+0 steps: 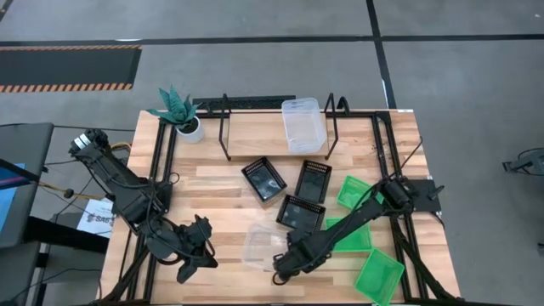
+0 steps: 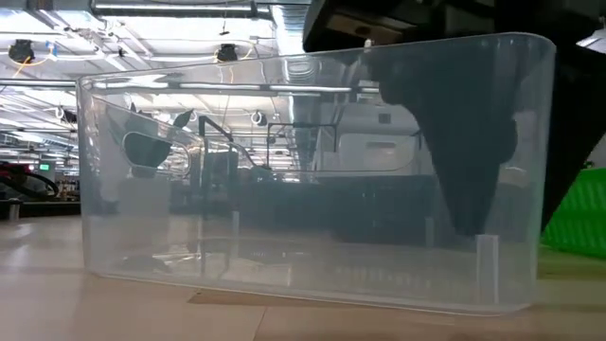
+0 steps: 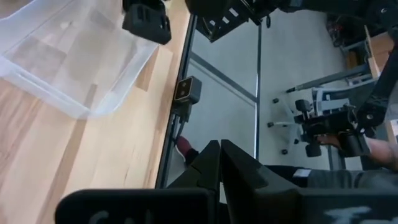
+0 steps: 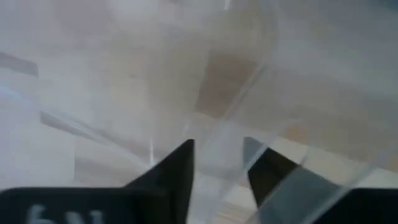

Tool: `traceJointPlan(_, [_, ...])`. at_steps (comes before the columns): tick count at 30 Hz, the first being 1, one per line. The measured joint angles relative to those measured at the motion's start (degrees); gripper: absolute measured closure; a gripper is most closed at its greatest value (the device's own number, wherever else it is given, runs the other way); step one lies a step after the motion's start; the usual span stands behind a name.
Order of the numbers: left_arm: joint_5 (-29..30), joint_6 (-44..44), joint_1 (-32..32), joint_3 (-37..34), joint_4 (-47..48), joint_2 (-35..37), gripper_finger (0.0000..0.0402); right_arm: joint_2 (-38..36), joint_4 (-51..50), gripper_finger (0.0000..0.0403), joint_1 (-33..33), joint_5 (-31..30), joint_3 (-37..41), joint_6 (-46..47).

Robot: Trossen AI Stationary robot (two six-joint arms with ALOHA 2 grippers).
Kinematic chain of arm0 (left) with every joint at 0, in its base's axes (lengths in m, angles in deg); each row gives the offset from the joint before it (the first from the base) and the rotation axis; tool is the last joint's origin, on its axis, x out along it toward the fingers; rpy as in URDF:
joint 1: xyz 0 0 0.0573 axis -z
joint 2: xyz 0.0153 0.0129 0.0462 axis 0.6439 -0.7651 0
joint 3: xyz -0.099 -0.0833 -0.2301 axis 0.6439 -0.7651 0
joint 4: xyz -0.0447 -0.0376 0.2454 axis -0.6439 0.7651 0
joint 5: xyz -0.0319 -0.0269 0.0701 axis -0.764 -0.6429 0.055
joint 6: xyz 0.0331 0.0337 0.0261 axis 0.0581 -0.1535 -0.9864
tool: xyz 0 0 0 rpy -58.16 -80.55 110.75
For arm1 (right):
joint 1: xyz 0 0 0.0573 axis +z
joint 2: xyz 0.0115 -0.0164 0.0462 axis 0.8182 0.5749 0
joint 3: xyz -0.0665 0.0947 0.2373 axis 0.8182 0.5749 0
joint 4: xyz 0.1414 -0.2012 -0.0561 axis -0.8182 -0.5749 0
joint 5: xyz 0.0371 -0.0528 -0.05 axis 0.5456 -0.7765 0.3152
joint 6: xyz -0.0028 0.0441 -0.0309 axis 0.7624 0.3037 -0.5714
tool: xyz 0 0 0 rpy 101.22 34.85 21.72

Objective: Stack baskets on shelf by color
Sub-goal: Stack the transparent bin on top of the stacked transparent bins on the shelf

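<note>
Clear basket (image 2: 312, 180) filled the low view, sitting on the table's (image 1: 221, 183) front edge. Right gripper (image 4: 217, 165) straddled its wall, fingers spread, apparently readying a pinch. Left gripper (image 3: 219, 163) waited nearby, pressed together. Another clear basket (image 1: 303, 124) already lay on the shelf (image 1: 255, 134).

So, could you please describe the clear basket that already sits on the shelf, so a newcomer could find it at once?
Start at the shelf, the low wooden rack at the table's far edge, beside the potted plant. On the right part of its board sits one clear basket. It is the only basket on the shelf; the other clear basket lies on the table at the right gripper.
</note>
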Motion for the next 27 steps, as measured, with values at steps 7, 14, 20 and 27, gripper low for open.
traceJointPlan(7, [-1.10, -0.02, -0.02, 0.00, 1.17, 0.00, 0.0401, -0.73, 1.62, 0.0389, -1.01, 0.09, 0.06, -4.27])
traceJointPlan(14, [-4.61, -0.35, -0.02, 0.00, 1.40, 0.00, 0.0401, -4.34, 5.34, 0.0397, -3.10, -2.87, -1.36, -9.85])
traceJointPlan(20, [-7.00, -0.44, -0.02, 0.00, 1.07, 1.80, 0.0401, -11.80, -4.07, 0.0399, -5.11, -5.97, -7.00, -19.69])
traceJointPlan(27, [1.43, -5.46, -0.43, 0.00, 0.93, 7.84, 0.0401, -23.59, -30.43, 0.0400, -13.56, -18.16, -12.23, -37.49])
